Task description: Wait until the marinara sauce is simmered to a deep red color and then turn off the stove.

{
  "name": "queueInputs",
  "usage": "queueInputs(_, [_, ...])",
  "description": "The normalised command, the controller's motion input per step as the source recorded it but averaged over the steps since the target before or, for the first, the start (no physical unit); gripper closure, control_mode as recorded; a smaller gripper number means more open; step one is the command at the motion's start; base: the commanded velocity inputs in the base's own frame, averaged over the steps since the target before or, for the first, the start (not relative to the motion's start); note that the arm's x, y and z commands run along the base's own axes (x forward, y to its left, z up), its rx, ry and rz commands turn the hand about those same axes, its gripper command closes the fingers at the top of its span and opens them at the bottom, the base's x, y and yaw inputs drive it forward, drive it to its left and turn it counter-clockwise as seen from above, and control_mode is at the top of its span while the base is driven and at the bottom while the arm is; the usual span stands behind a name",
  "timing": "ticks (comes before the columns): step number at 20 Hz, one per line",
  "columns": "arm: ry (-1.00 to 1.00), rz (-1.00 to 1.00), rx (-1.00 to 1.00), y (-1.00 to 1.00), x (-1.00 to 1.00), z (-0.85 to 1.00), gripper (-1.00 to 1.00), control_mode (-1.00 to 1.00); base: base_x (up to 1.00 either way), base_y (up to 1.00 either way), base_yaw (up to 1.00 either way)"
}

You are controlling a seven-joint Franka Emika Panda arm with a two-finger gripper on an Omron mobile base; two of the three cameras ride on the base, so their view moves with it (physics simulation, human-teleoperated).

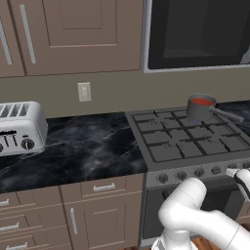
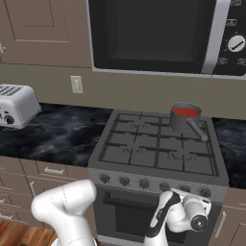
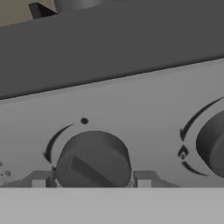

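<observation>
a: where is the sauce point(image 1: 201, 102) right now?

b: it sits in a small grey saucepan point(image 2: 184, 118) on the back right burner of the stove point(image 2: 158, 149). the pan's long handle point(image 2: 197, 129) points toward the front of the stove and a bit to the right. the sauce shows as a smooth red disc inside the rim.

a: and the arm?

b: the hand point(image 2: 185, 214) is low, pressed up to the stove's front panel, below the right end of the knob row. in the hand view a round dark knob point(image 3: 93, 160) sits right between the two fingertips point(image 3: 38, 180), with its raised bar slanted.

a: are the jaws on it?

b: no, the jaws are open around that knob, one tip on either side of it. a second knob point(image 3: 213, 143) shows just to the right of it, on the same grey panel.

a: what else is around the stove?

b: a black marbled counter point(image 1: 83, 146) runs to the left of the stove, and a white toaster point(image 1: 20, 128) stands at its far left end. a wall outlet point(image 1: 84, 91) is on the beige wall behind the counter. a black-windowed microwave point(image 2: 158, 33) hangs above the stove, and brown cabinets point(image 1: 73, 34) hang to the left of that. drawers point(image 1: 102, 187) and cupboard doors sit under the counter.
</observation>
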Motion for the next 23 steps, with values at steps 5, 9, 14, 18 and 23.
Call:
queueInputs(5, [-0.04, -0.20, 0.19, 0.00, -0.05, -0.18, 1.00, -1.00, 0.00, 0.00, 0.00])
queueInputs(9, [-0.06, -0.21, 0.19, 0.00, -0.08, -0.20, 1.00, -1.00, 0.00, 0.00, 0.00])
queueInputs(14, [-0.06, -0.21, 0.17, 0.00, -0.04, -0.21, 1.00, -1.00, 0.00, 0.00, 0.00])
queueInputs(18, [-0.06, -0.21, 0.16, 0.00, -0.03, -0.23, 1.00, -1.00, 0.00, 0.00, 0.00])
queueInputs(23, [-0.05, -0.22, 0.15, 0.00, -0.01, -0.21, 1.00, -1.00, 0.00, 0.00, 0.00])
